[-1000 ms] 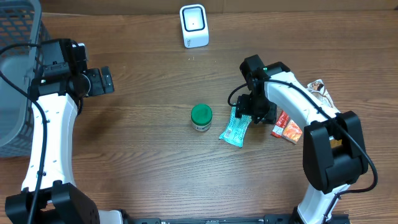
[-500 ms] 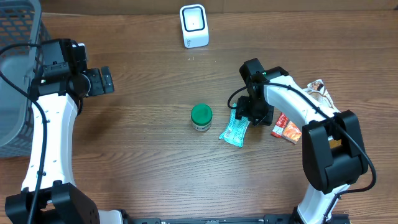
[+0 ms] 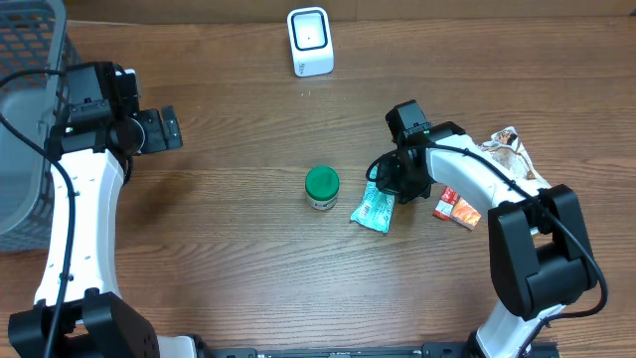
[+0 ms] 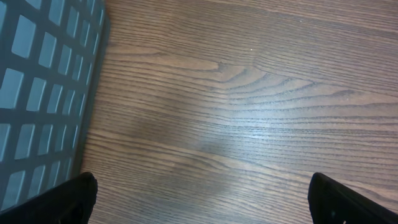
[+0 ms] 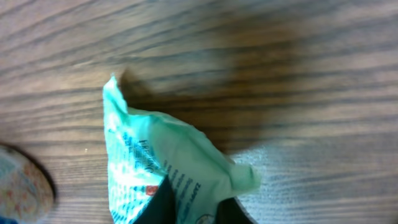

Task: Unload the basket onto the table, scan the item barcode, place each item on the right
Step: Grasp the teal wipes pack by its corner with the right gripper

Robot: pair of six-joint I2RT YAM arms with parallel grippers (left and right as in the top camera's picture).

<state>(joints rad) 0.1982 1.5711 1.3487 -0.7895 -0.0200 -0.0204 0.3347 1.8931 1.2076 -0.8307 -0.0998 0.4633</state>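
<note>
We see the left gripper unchanged, jaws wide, empty | right gripper has closed since a second ago, now pinching the upper end of the packet | packet: we find it mint-green, printed, crumpled at the pinch, its lower end on the surface, just right of the jar

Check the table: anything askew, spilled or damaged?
Only the teal packet: the right gripper has its fingers shut on one end, and the right wrist view shows the film bunched and creased there. Nothing spilled; the green-lidded jar stands upright.
</note>
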